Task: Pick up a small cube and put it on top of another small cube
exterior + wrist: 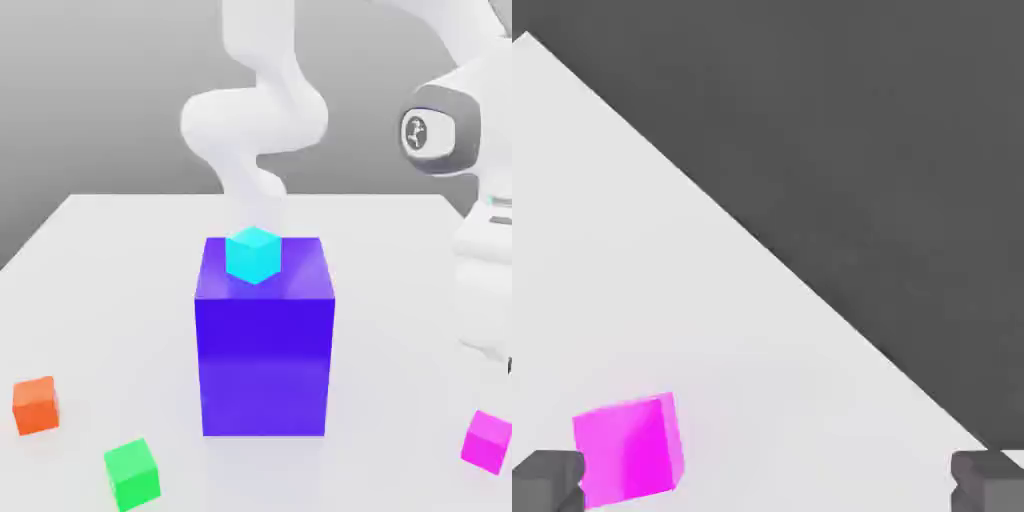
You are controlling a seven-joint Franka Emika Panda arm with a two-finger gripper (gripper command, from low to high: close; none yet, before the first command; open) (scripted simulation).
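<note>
White arm segments [255, 110] rise behind the blue-violet block [264, 340] in the exterior view, looping over to the wrist and hand at that view's right edge, above the magenta cube [487, 441]. A round grey joint cap [437, 128] carries a small white emblem (no readable lettering). In the hand view the gripper [770, 482] stands wide, its two dark fingertips [548, 480] far apart, holding nothing; the magenta cube [626, 451] sits on the white table [662, 270] just beside one fingertip. The green cube [132, 473] lies near the front, left of the block, with an orange cube [36, 404] further left. A cyan cube [253, 254] rests atop the block.
</note>
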